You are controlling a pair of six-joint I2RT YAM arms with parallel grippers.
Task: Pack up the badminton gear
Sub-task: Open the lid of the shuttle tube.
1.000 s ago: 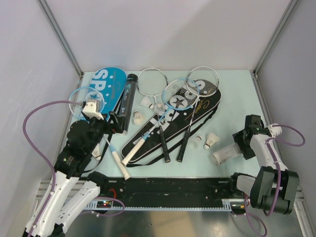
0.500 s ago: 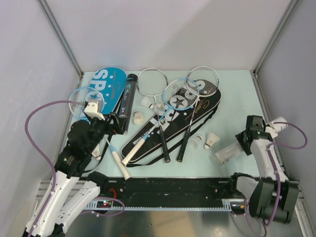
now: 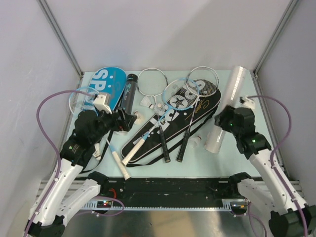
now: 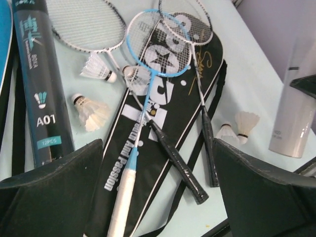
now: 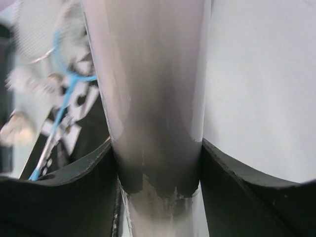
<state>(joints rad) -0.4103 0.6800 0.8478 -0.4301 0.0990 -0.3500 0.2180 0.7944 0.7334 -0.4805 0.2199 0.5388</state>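
My right gripper [image 3: 228, 122] is shut on a white shuttle tube [image 3: 235, 86], which hangs tilted above the table's right side; the tube [image 5: 153, 89] fills the gap between both pads. My left gripper [image 3: 124, 119] is open and empty left of the black SPORT bag [image 4: 165, 106], its fingers [image 4: 49, 190] wide apart. A black shuttle tube [image 4: 38, 84] lies under that gripper. Three rackets lie across the black bag [image 3: 173, 123], one with a white handle [image 4: 123, 197]. Shuttlecocks [image 4: 91, 111] lie loose nearby. The blue bag [image 3: 106, 83] lies at the back left.
Another racket with a white handle [image 3: 118, 165] lies under my left arm near the front edge. Two shuttlecocks [image 4: 238, 126] lie next to the white tube's lower end. Metal frame posts [image 3: 59, 34] and grey walls close in the table on three sides.
The right gripper closed on the white tube, lifted it off the table and swung it left and back. The left arm moved slightly right, over the black tube.
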